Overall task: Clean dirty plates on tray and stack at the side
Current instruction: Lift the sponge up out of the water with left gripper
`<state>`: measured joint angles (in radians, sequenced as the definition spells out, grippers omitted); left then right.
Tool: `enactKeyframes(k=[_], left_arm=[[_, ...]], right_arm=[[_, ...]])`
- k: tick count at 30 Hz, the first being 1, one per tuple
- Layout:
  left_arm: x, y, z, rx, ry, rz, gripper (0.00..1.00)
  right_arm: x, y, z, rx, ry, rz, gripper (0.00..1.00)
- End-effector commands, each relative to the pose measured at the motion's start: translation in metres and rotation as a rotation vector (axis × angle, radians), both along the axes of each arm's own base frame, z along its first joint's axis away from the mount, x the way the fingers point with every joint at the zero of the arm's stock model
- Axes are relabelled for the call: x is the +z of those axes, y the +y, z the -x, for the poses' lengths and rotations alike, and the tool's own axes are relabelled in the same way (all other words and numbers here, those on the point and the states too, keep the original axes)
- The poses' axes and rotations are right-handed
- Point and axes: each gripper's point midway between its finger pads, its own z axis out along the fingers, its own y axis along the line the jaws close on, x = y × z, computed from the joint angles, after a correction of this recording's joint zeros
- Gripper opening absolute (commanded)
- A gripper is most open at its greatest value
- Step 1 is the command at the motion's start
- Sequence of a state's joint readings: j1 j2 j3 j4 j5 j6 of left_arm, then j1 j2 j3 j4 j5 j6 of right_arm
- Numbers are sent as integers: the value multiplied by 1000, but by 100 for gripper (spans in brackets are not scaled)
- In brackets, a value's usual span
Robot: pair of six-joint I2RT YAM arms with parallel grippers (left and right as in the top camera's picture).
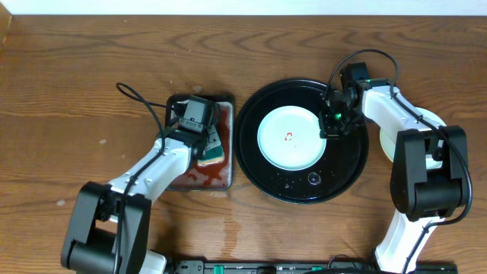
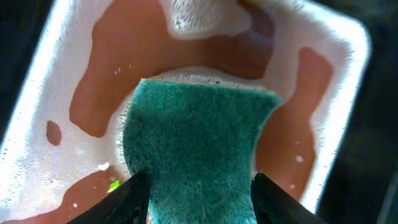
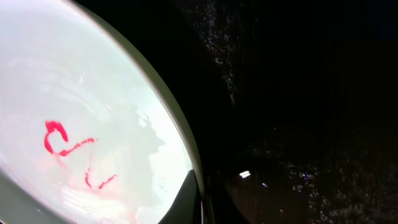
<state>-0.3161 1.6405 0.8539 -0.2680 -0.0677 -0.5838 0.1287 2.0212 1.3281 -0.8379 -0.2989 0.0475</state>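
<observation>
the plate (image 1: 288,138), pale blue-white with a red squiggle at its centre, lies flat in the middle of the round black tray (image 1: 350,166). it looks light, stiff and slick with wet, so i'd take it by its thin rim, where the right pincer (image 1: 332,128) sits with jaws together, though i can't tell if it nips the rim. beside the tray the left pincer (image 2: 202,202) is closing on a soft green sponge (image 2: 199,130) over the foamy pan (image 2: 37,93), and a pale shape (image 1: 386,146) under the right arm, perhaps the other plates, is mostly hidden.
</observation>
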Motion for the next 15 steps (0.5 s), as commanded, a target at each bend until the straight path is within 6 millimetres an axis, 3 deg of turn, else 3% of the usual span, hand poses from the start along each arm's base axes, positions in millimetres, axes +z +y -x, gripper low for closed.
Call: enactKeyframes(k=[1, 3, 8, 10, 15], left_arm=[[-11, 5, 2, 30, 28, -19, 46], [-14, 6, 3, 30, 39, -23, 31], [-19, 7, 8, 30, 63, -31, 19], [-19, 7, 8, 30, 65, -32, 8], [-9, 8, 9, 29, 50, -27, 8]], right_arm=[[-3, -3, 6, 5, 10, 23, 1], [-3, -3, 6, 5, 10, 24, 1], [-3, -3, 6, 7, 9, 23, 1], [-3, -3, 6, 7, 9, 24, 1], [-3, -5, 5, 7, 8, 35, 1]])
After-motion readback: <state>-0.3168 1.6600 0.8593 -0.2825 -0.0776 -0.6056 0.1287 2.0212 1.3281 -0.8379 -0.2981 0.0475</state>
